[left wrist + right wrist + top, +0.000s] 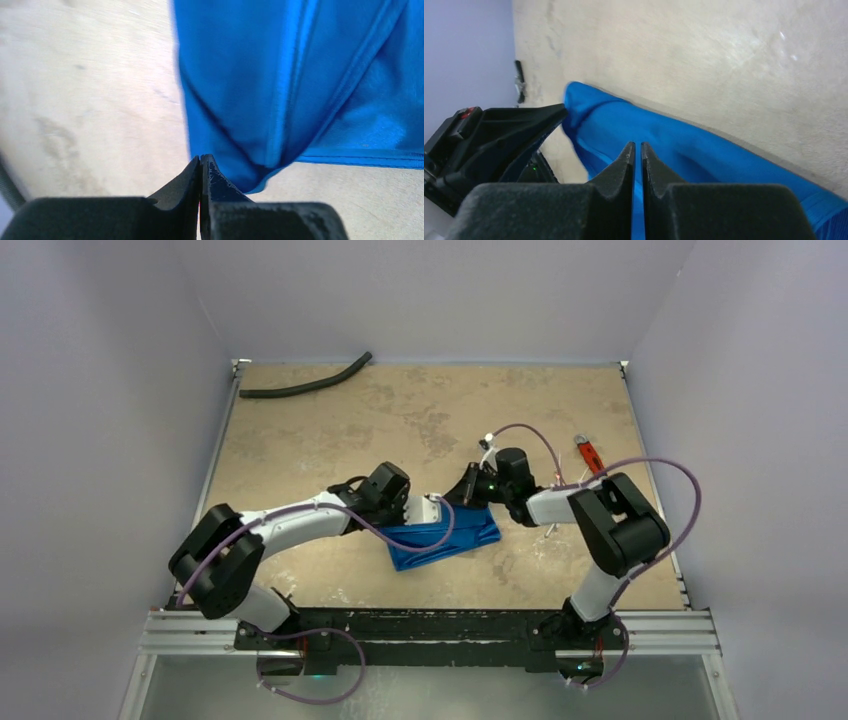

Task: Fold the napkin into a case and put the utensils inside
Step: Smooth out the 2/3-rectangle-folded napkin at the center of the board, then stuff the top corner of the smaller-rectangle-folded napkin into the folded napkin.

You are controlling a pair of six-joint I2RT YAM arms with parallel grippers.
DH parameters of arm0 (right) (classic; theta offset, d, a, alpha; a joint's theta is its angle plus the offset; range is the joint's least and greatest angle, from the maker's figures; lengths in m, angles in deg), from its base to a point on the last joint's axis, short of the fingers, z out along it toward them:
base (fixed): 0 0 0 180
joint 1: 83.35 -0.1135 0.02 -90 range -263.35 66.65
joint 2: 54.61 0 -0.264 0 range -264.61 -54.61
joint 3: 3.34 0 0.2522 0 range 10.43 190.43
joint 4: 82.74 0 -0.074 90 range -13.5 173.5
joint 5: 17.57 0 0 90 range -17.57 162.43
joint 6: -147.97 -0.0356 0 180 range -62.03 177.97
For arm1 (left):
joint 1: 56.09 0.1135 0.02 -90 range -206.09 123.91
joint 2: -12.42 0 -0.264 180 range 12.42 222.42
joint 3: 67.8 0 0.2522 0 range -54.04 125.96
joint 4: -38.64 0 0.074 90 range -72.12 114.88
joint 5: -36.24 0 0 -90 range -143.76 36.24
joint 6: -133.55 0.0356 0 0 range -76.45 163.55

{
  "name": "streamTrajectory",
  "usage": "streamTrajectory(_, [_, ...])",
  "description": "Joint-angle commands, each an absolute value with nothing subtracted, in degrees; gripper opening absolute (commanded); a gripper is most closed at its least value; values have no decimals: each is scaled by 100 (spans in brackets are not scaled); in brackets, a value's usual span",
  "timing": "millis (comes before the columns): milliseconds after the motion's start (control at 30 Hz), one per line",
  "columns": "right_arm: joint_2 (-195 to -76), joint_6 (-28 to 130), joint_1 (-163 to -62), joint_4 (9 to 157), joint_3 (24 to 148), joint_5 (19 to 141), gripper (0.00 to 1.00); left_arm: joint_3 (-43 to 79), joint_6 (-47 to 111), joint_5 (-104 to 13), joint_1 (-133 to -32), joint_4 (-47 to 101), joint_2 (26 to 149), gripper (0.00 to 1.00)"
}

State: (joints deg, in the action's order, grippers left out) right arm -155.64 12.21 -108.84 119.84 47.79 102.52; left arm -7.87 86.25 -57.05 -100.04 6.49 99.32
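Only the top view shows the wrench (588,454) right of the napkin (440,538) on the tabletop (400,410); wrist views show my left claw (201,159) clenched at its corner, right claw (637,146) barely parted above it.

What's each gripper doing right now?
Left gripper: shut beside the napkin corner.
Right gripper: jaws a slit apart over napkin; grip can't be told.

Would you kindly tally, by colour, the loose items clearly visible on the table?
Blue: 1, the folded royal-blue cloth napkin
Black: 1, the curved black hose
Red: 1, the red-handled tool
Total: 3
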Motion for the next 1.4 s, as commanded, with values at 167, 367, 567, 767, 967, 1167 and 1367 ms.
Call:
streamTrajectory(167, [-14761,2221,-11665,11693,5152,9939,10,-367,9296,-4419,-10101,3,8150,35])
streamTrajectory(367, [-15119,2851,-12105,11705,5122,9544,8,-1202,10728,-2835,-10211,-402,7343,73])
streamTrajectory(567, [-15421,2865,-12146,11952,5109,9701,0,-1885,11428,-2668,-10489,-100,7301,76])
streamTrajectory(767, [-15466,2730,-12158,12428,4728,9713,0,-2266,12127,-2595,-10515,5,7641,76])
streamTrajectory(967, [-15355,2553,-12184,12978,4339,9611,0,-2522,11961,-2648,-10621,636,7833,72])
streamTrajectory(1167, [-15420,2403,-12221,13256,4172,9595,0,-2685,11643,-3030,-10809,1350,8173,60])
streamTrajectory(1367, [-15585,2385,-12219,13285,4149,9608,0,-3005,11853,-3058,-10852,1425,8042,58])
